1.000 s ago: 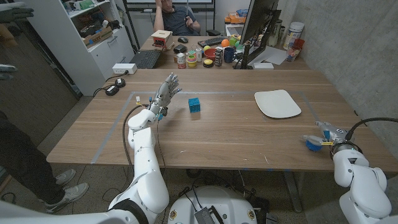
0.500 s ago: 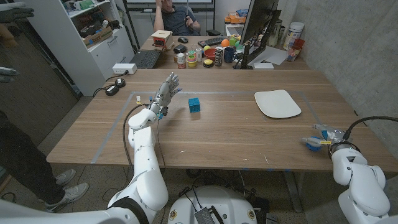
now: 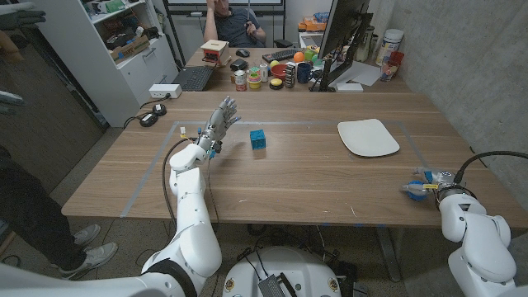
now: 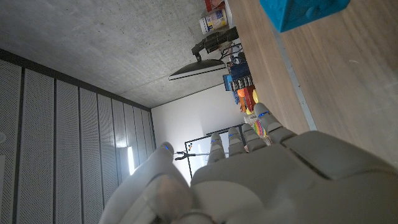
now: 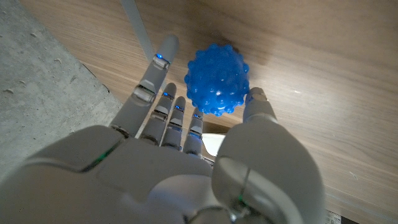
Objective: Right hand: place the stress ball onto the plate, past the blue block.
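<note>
The blue knobbly stress ball sits on the table near its right front edge. My right hand has it between thumb and fingers, which are still closing around it. The white plate lies farther back on the right. The blue block stands mid-table, left of the plate, and shows in the left wrist view. My left hand is raised just left of the block, fingers apart and holding nothing.
A monitor, keyboard, cups and small clutter stand along the table's far side. A person sits behind it, and another stands at the left edge of the head view. Grey tape lines mark the wood.
The right hand shifted slightly left and a little farther from the table's front edge. The left arm, ball, block and plate have not moved.
</note>
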